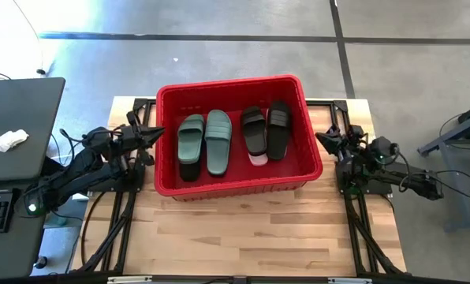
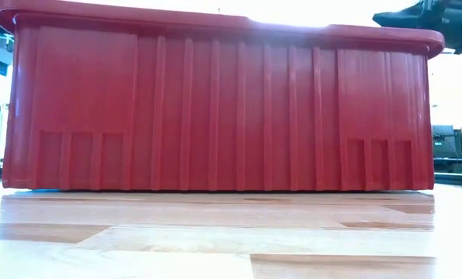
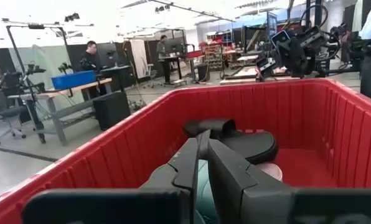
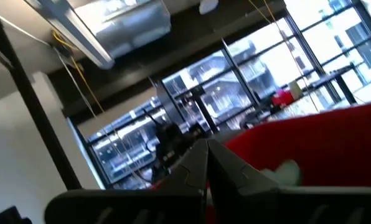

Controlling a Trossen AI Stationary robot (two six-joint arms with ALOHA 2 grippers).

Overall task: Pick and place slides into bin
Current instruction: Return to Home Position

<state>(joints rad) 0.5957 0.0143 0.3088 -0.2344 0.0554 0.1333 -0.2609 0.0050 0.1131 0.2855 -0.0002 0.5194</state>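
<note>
The left gripper (image 3: 201,134) is sitting closest to its wrist camera, its fingers lying together with only a thin seam between them and nothing held. From above, its tip is pointing at the rim of the bin (image 1: 233,82) on the left short wall; whether it is touching that rim cannot be told. The right gripper (image 1: 320,139) is waiting just beside the opposite short wall, its fingers likewise pressed together and empty.

All the slides in view are lying inside the bin, and none are showing on the table (image 1: 259,229) around it. Toward the left wall the green pair (image 1: 206,142) is resting side by side on top of a black slide (image 1: 188,171) that is showing at the heel end. Toward the right wall a black pair (image 1: 266,129) is lying over something pale pink (image 1: 258,160) that is peeking out beneath it.

The placing looks finished, so what is left is the parking of the arms. To do that well, each arm should be rising a little before drawing back from the bin, so that no finger catches the thick rim and drags the bin across the table. Keeping the fingers together makes for a slimmer shape past the walls. Slow, straight retreats outward from the short walls look safest, watching the cables near each arm's base.
</note>
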